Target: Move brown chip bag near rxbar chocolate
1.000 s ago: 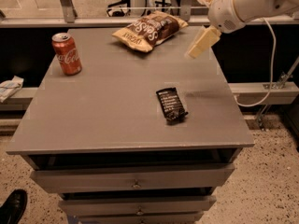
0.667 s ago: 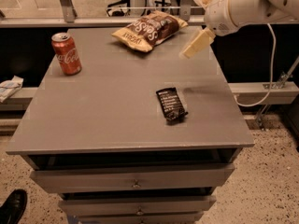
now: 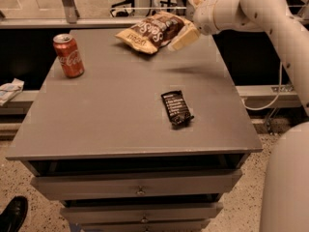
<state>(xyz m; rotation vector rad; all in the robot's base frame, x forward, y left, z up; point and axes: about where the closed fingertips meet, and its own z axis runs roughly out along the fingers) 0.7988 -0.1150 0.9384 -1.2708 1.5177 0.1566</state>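
The brown chip bag (image 3: 152,31), a puffy snack bag with a dark brown middle, white lettering and tan-yellow ends, lies at the far edge of the grey flat-topped table (image 3: 111,115), slightly right of the table's centre line. The cream-coloured gripper (image 3: 184,35), carried on the white robot arm (image 3: 251,8) that enters from the upper right, is positioned at the right end of the bag. Its tip overlaps the bag's tan end in the camera view; whether it is actually touching cannot be told. The gripper is apart. The rxbar chocolate (image 3: 176,108), a small flat black rectangular wrapper with white text lines, lies nearer the front of the table, well apart from the bag and to the near side of the gripper. A red cylindrical soda can (image 3: 68,55) stands upright near the table's left edge. Compared with the frame one second ago, the gripper has shifted leftward from a position clear of the bag to its present position at the bag's right end. The bag, the bar and the can occupy the same places as before.
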